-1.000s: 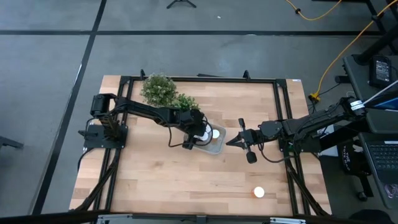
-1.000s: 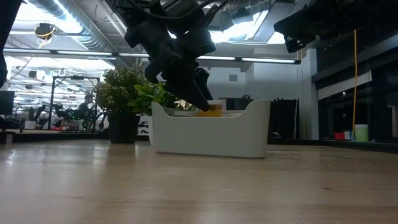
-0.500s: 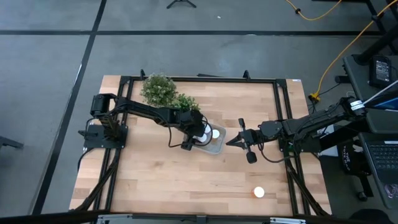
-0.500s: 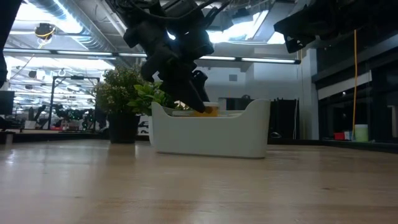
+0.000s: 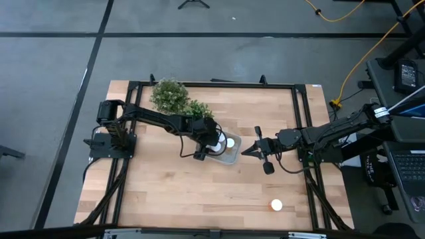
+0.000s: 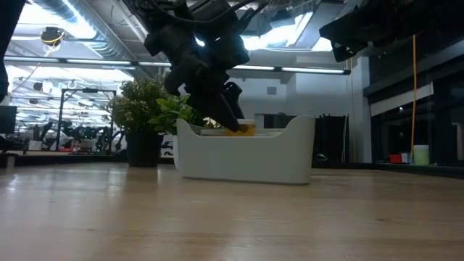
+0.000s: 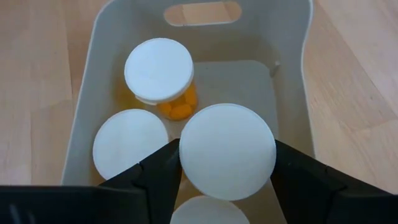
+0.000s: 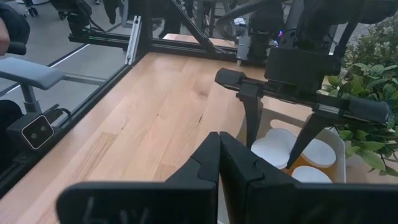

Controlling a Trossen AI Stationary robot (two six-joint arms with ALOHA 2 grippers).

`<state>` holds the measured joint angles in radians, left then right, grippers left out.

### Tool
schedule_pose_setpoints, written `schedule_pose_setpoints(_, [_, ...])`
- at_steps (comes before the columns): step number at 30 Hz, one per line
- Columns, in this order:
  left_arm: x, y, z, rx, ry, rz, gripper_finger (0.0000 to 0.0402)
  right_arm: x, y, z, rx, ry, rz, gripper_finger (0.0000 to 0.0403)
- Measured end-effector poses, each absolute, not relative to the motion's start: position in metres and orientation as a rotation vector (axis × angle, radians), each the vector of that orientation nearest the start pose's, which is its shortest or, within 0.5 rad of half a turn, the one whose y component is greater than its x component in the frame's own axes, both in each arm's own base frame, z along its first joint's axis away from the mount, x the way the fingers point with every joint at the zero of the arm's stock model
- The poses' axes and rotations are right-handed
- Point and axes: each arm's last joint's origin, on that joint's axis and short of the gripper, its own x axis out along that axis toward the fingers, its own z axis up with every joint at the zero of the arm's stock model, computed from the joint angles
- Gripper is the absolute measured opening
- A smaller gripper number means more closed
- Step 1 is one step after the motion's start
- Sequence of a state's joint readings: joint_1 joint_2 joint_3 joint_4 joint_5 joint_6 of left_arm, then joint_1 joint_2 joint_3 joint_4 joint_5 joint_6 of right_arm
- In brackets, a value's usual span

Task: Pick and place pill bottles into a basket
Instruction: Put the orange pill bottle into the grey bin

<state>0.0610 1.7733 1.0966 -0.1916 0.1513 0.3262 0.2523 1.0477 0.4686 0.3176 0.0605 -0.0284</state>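
The pale basket (image 7: pixel 292 74) stands mid-table (image 5: pixel 230 159), just in front of two potted plants. Three orange pill bottles with white caps (image 7: pixel 158 67) stand inside it. My left gripper (image 7: pixel 227 158) reaches down into the basket, half open around another pill bottle (image 7: pixel 227 149); the low view shows its orange body (image 6: pixel 243 129) at rim height. One more pill bottle (image 5: pixel 275 206) lies on the table near the front right. My right gripper (image 5: pixel 246 151) hovers shut to the right of the basket, holding nothing. My left gripper has the pill bottle between its two fingers, one on each side of the round white cap (image 7: pixel 186 155). The fingers (image 7: pixel 163 171) slant down from the table's left. The bottle stands cap up inside the basket's walls; whether its base touches the basket floor is hidden.
Two green potted plants (image 5: pixel 171 95) (image 5: pixel 197 108) stand just behind the basket, close to my left arm. Black frame rails (image 5: pixel 212 84) run along the table's edges. Bare wood lies in front of the basket.
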Motion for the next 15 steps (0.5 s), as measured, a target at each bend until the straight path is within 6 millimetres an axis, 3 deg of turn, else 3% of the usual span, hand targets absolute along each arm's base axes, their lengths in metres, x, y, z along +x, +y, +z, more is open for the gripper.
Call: schedule_pose_setpoints(15, [0.3657, 0.0180, 0.1744, 0.214, 0.856, -0.224, 0.0221, 0.2128, 0.0531, 0.2233, -0.070, 0.257, 0.195, 0.0010])
